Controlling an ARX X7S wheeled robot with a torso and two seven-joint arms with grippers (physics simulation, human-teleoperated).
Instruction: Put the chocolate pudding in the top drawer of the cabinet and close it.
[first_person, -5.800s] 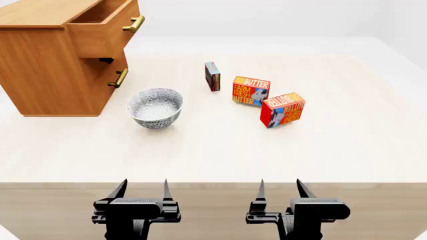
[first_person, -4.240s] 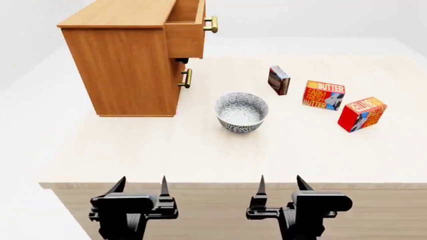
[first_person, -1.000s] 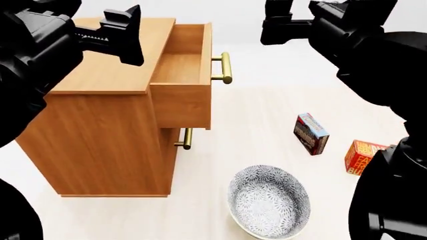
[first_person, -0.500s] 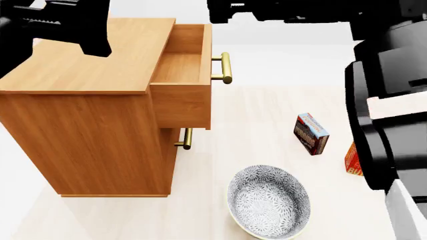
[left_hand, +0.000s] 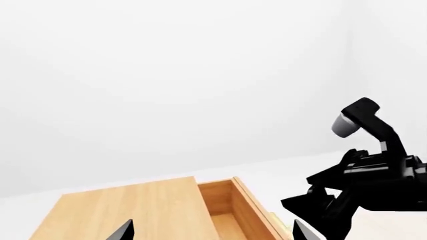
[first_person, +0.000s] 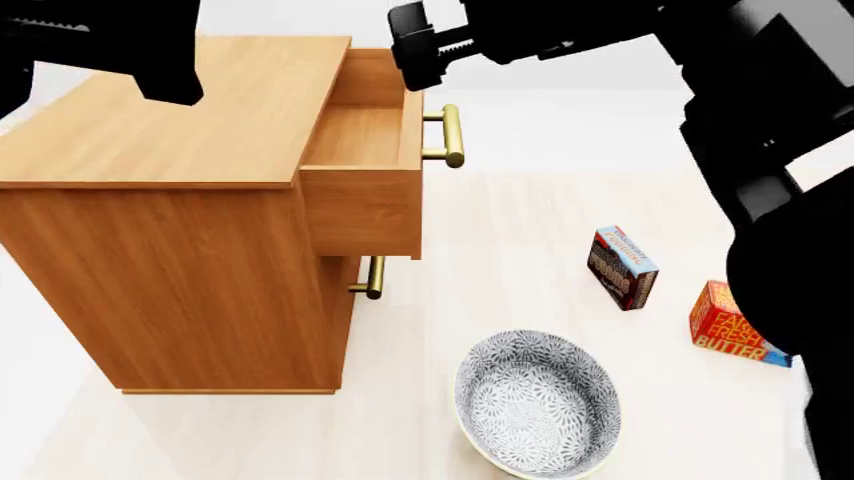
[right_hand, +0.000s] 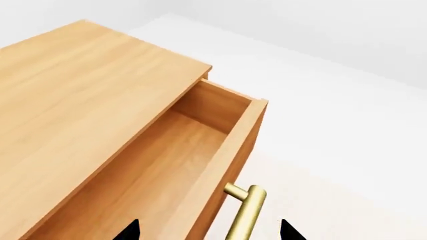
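Overhead, the right gripper (first_person: 424, 52) hovers above the open top drawer (first_person: 358, 135).

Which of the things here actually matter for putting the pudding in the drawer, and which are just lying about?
Matter:
chocolate pudding
top drawer, pulled open
cabinet

Lying about:
patterned bowl
butter box

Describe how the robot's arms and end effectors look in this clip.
Both arms are matte black with chunky, blocky links. The right arm shows one light grey, rounded patch in the left wrist view. The right end effector is a black block with ridged edges. Only thin, pointed black fingertips show in the wrist views. No cables or markings show.
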